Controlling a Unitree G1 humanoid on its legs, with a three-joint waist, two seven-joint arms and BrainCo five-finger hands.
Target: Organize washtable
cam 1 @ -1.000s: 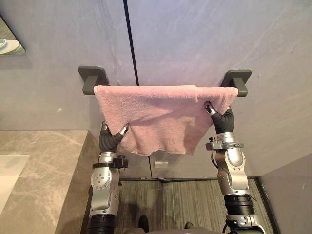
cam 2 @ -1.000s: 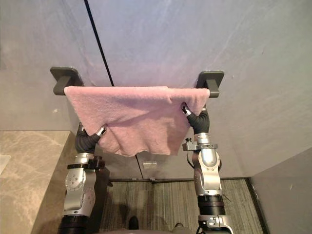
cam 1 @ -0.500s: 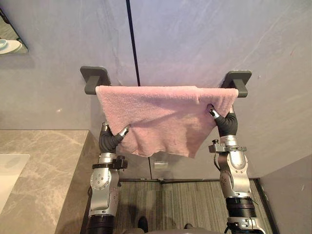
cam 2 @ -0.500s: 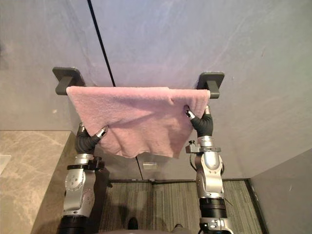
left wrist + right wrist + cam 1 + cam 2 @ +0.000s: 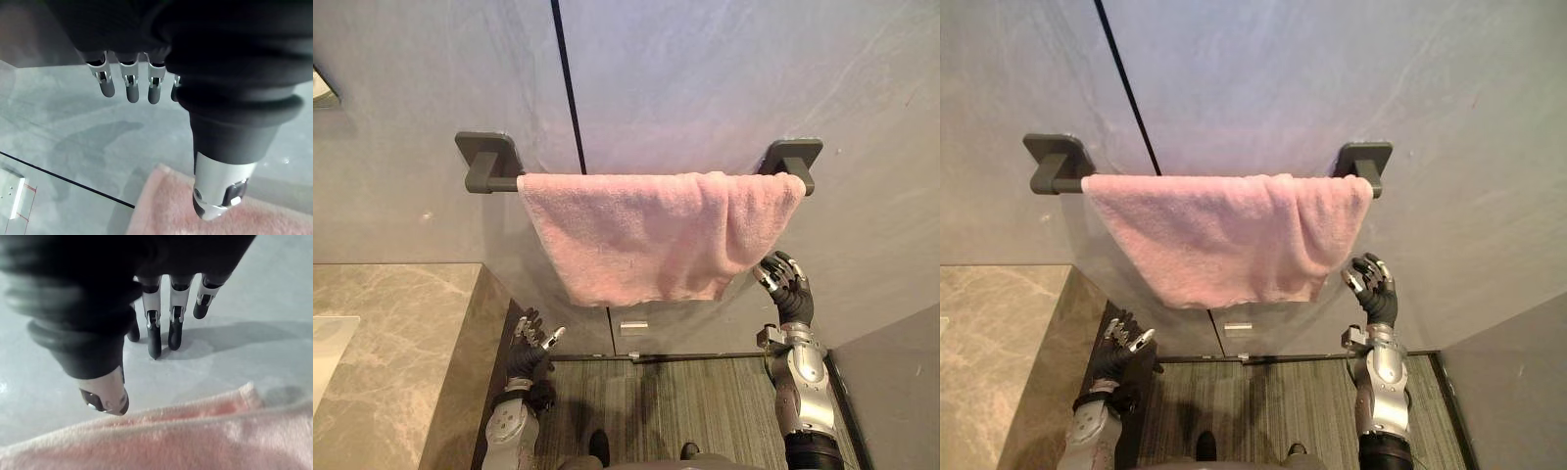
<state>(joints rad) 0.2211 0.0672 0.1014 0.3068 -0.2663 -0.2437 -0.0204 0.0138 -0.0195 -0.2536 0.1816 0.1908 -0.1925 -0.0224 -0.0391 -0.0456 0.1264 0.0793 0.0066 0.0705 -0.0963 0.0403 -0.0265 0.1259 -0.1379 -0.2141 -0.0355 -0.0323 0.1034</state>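
A pink towel [image 5: 651, 235] hangs folded over a dark grey rail [image 5: 494, 181] fixed to the grey wall, its lower edge slanting. My left hand [image 5: 527, 345] is low at the left, well below the towel, with straight fingers [image 5: 128, 85] and nothing in it. My right hand [image 5: 785, 284] is just below the towel's right corner, apart from it, fingers [image 5: 154, 338] spread and empty. Both wrist views show the towel's edge [image 5: 195, 431] past the hands against the wall.
A brown marble counter [image 5: 382, 343] stands at the lower left beside my left arm. A dark vertical seam [image 5: 570, 88] runs down the wall behind the rail. A striped grey floor [image 5: 656, 401] lies below. A darker panel [image 5: 891, 392] rises at the lower right.
Both hands have let go of the towel, straightened their fingers and dropped away from it, the left one far down. The towel now hangs free and smoother.
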